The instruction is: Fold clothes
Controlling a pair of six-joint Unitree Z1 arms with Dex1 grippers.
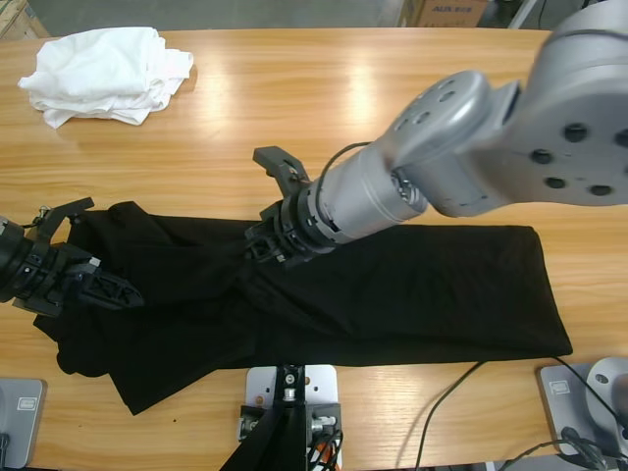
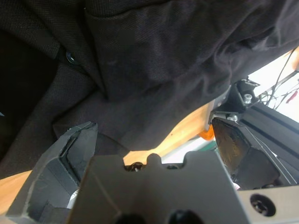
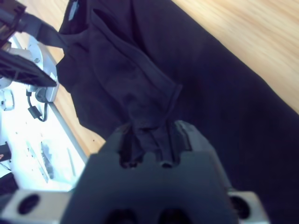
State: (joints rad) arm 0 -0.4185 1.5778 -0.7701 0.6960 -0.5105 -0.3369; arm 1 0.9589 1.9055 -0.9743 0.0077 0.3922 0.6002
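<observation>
From above: the black trousers lie stretched along the near edge of the surface (image 1: pixel 324 108), flat toward the right end and rumpled toward the left, where folding has yet to tidy them. My right jaws (image 1: pixel 263 245), reaching down from the upper right corner, are clenched on a ridge of cloth near the trousers' middle, so that a fold can be drawn from there. My left jaws (image 1: pixel 74 245) sit at the left edge with their tips spread over the bunched end of the trousers, placed, I judge, to take that end next. The white garments (image 1: pixel 103 71) wait in a loose bundle at the far left corner, well apart from the work.

Along my left jaws (image 2: pixel 154 140): they stand released, dark trousers (image 2: pixel 154 60) hanging above and ahead of them but nothing between them. A button (image 2: pixel 71 57) shows on the cloth, suggesting the waistband is close by. A strip of the surface (image 2: pixel 182 133) shows under the hem.

Along my right jaws (image 3: pixel 152 140): a gathered pleat of the trousers (image 3: pixel 140 84) runs straight down between them and is held tight, the fabric pulled into a taut crease by the grip. The bare surface (image 3: pixel 252 42) lies beyond.
</observation>
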